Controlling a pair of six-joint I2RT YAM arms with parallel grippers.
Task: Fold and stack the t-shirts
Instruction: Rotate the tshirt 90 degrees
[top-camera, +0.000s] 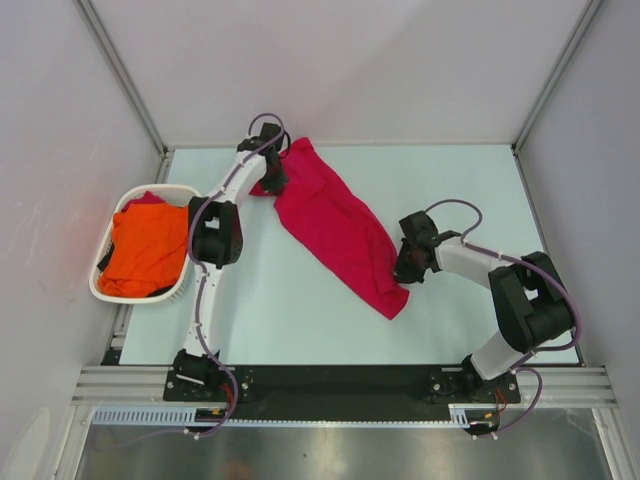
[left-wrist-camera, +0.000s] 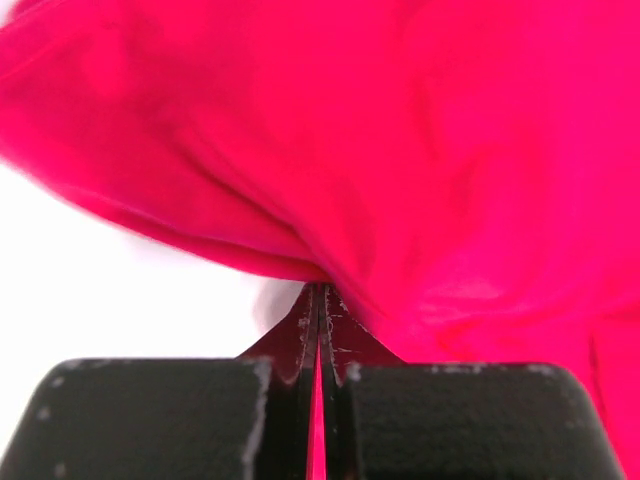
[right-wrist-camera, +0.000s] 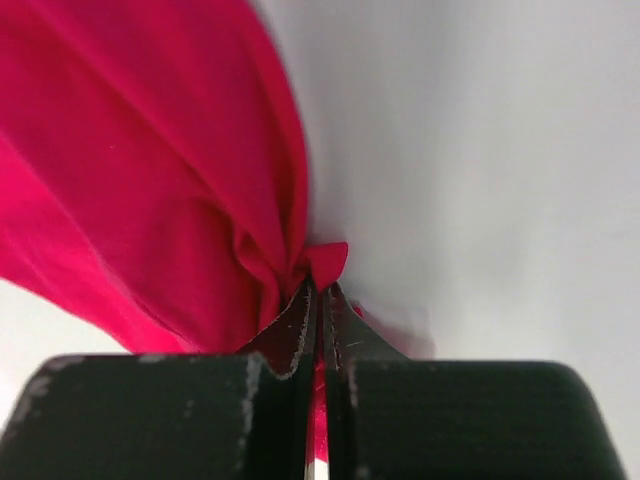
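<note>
Top cam only: orange tee (top-camera: 145, 255), basket (top-camera: 183, 287)

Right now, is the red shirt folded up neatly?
Not folded. The red shirt is stretched out as a long rumpled strip, its ends pinched by the left gripper and right gripper.

1. Reads as soft, matt cloth in the crimson t-shirt (top-camera: 335, 225), loosely creased; likewise in the orange t-shirt (top-camera: 145, 250);
2. Looks like white plastic, slotted, at the basket (top-camera: 182, 284);
3. Shows smooth and matt across the table (top-camera: 300, 320);
4. Appears black, matt, edge-scuffed on the fingers (left-wrist-camera: 300, 338) of the left gripper (left-wrist-camera: 318, 295) and the right gripper (right-wrist-camera: 318, 290);
5. Gleams as bare metal along the rail (top-camera: 120, 384).
</note>
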